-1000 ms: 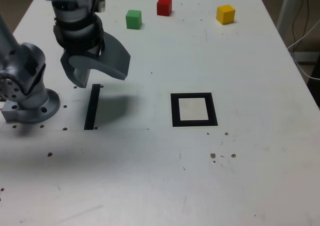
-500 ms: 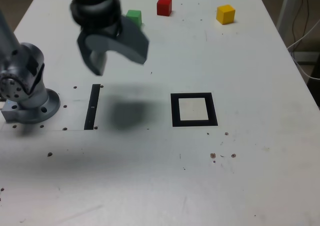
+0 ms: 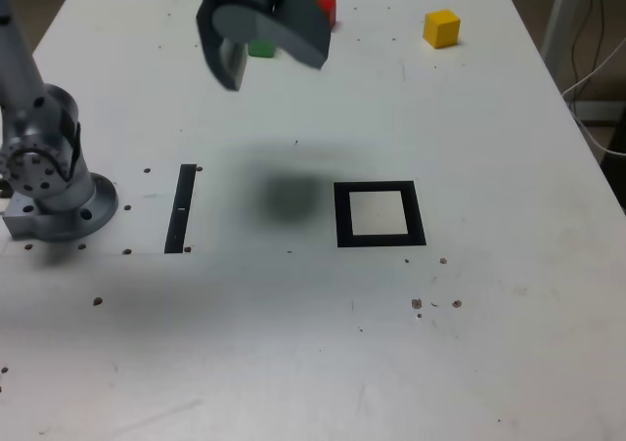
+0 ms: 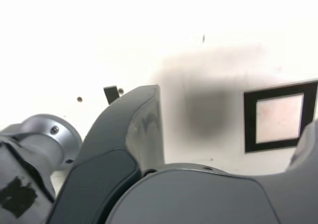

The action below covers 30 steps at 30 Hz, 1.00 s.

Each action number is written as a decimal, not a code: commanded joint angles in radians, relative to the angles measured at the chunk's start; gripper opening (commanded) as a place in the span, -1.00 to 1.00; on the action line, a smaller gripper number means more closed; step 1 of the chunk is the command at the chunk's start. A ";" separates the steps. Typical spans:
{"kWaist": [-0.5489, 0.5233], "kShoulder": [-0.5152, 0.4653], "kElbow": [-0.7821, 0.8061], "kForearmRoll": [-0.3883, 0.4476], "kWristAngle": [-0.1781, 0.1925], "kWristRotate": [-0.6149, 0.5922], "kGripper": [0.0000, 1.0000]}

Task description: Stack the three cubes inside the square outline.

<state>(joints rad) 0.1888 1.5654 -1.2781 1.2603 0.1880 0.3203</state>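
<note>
Along the far edge of the white table sit the three cubes. The yellow cube point(image 3: 441, 27) stands in plain sight toward the exterior view's right. The red cube point(image 3: 328, 9) and the green cube point(image 3: 260, 48) are each partly hidden behind my gripper point(image 3: 269, 60). The gripper hangs high above the table, open, with nothing between its fingers. The square outline point(image 3: 379, 213) lies empty nearer the middle; its pale centre also shows in the wrist view as the square outline point(image 4: 278, 117), beyond my gripper point(image 4: 226, 110). The gripper's shadow falls just beside the outline on the exterior view's left.
A narrow black strip point(image 3: 181, 208) lies on the table toward the exterior view's left, close to the arm's grey base point(image 3: 54, 182). The strip's end point(image 4: 111, 93) shows in the wrist view. Cables hang off the table's right edge point(image 3: 597, 89).
The open gripper has risen and swung from above the black strip toward the far side and the exterior view's right, now covering part of the green and red cubes. The cubes have not moved.
</note>
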 commanded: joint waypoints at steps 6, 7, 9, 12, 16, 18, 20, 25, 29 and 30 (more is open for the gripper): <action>0.181 0.077 -0.161 0.083 -0.001 0.161 0.99; 0.208 0.088 -0.181 0.090 -0.002 0.183 0.99; 0.260 0.114 -0.224 0.105 -0.003 0.226 0.99; 0.330 0.159 -0.292 0.128 -0.004 0.285 0.98; 0.412 0.229 -0.385 0.158 -0.005 0.347 0.98; 0.449 0.266 -0.433 0.171 -0.007 0.374 0.98; 0.483 0.304 -0.482 0.184 -0.008 0.400 0.98; 0.562 0.398 -0.601 0.198 -0.009 0.462 0.98; 0.613 0.465 -0.687 0.200 -0.008 0.509 0.98; 0.623 0.481 -0.710 0.201 -0.008 0.520 0.98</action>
<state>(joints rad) 0.8063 2.0360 -1.9705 1.4580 0.1805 0.8342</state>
